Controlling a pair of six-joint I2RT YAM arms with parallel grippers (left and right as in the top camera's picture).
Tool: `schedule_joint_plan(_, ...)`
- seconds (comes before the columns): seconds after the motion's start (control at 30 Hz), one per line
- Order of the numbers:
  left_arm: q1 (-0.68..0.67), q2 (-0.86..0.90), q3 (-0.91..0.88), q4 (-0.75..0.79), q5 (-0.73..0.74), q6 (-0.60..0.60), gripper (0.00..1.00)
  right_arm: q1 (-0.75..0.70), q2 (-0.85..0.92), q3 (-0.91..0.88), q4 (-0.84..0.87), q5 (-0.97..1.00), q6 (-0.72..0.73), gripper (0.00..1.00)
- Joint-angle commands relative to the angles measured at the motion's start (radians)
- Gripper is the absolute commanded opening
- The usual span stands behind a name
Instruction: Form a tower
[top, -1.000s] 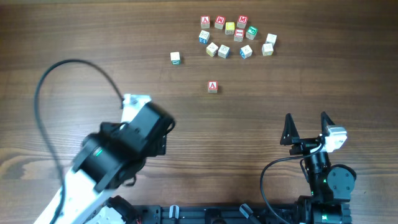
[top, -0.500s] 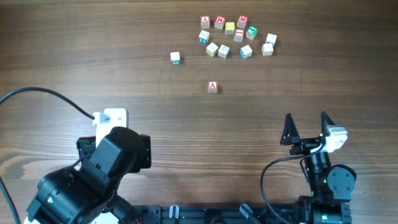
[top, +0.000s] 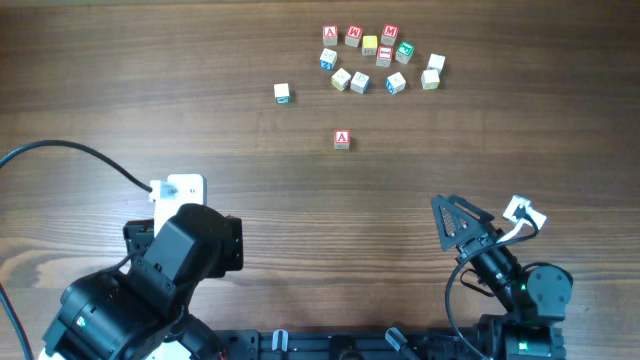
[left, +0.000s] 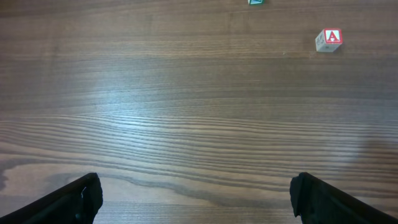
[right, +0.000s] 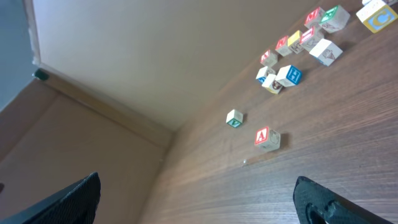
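Dark brown wood-grain table, matte, with long streaky grain. The right wrist view also catches a plain beige wall behind it.

A single cube sits alone mid-table, nearer the arms than everything else. From above you only get its square top face, pale wood with a red border and a red A. The wrist views show a pale side under that.

The loose cubes are bunched up at the far side, not touching the single one. They're little pale wooden blocks with sharp edges and red, blue, green and yellow markings. One green-marked cube sits off to the left of that bunch by itself.

The left gripper is spread wide with nothing in it. Its two black fingertips poke in at the bottom corners of its own view, over bare wood. The right gripper is the same, wide apart and empty.

Compared to a second ago, the left arm has shifted a little toward the near-left edge. Its black cable now lies lower and flatter instead of looping up high. It hasn't budged in the last half second. The right arm was pointing straight away from its base and has now twisted to the left. None of the cubes have shifted.
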Motion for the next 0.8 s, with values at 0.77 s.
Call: schedule_joint_plan(0.77,0.002,-0.002,0.001,0.0,0.005,0.008,1.0,0.2,1.476,1.181,-0.399,0.488,0.0,0.99)
